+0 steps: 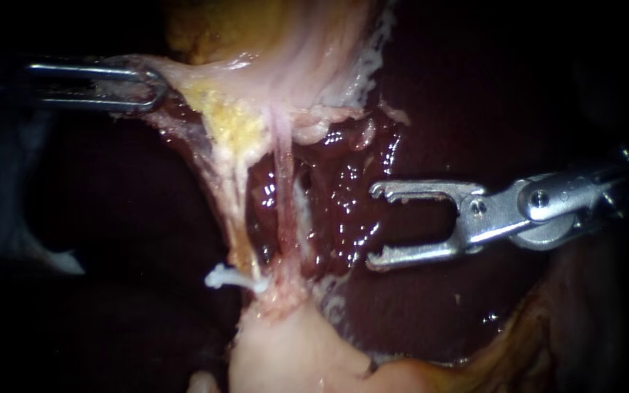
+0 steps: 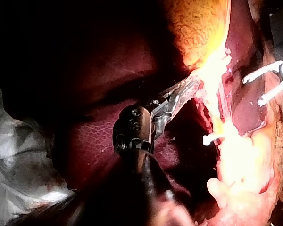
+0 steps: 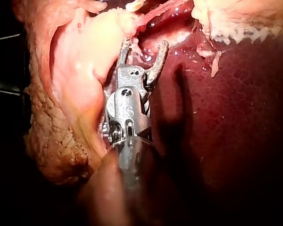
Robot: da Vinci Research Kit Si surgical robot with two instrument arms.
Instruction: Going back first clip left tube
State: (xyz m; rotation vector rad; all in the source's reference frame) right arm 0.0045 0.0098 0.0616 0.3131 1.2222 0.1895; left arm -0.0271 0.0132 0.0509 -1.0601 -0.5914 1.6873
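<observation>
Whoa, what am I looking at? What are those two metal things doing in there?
A surgical robot is working on a pig's liver at a bench. The left instrument has its jaws shut on pale tissue and holds it stretched, so the thin tubes below stand out. A white clip sits on the left tube. The right instrument hovers beside the tubes with its jaws open and empty, touching nothing.

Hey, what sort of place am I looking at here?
Probably a surgical practice bench: a slender metal left instrument gripping pale stretched tissue, the right instrument open-jawed, glossy dark-red liver, a small white clip.
</observation>
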